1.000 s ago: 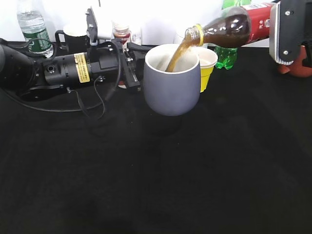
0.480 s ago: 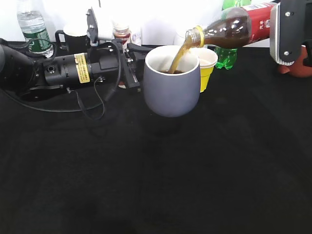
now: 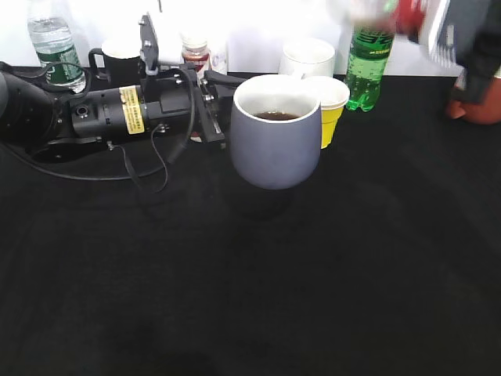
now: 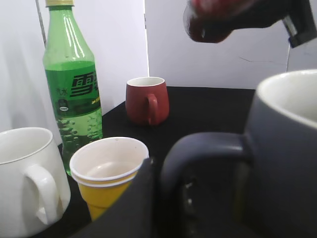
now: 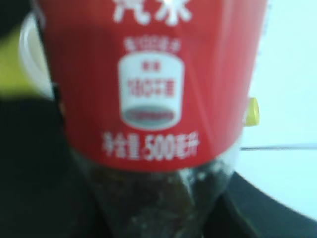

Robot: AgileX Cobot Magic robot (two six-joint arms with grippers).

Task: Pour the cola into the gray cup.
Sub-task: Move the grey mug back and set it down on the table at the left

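The gray cup is held above the black tabletop, with dark cola showing inside just below its white rim. The left gripper reaches in from the left side of the exterior view on a black arm and meets the cup at its handle side; in the left wrist view its dark fingers sit clamped on the cup's loop handle, with the cup body filling the right of that view. The cola bottle is up at the top right corner of the exterior view, blurred, well above and to the right of the cup and no longer over its mouth; it is held by the right gripper, whose fingers are closed around the bottle body. The right wrist view is filled by the bottle's red label with dark liquid visible in the clear plastic below it. Just behind and right of the gray cup stands a yellow paper cup with a white cup nested in it, and behind that a white mug. A green soda bottle stands upright near the back edge, and a reddish-brown mug sits at the far right. At the back left are a water bottle, a black mug and a small brown bottle.
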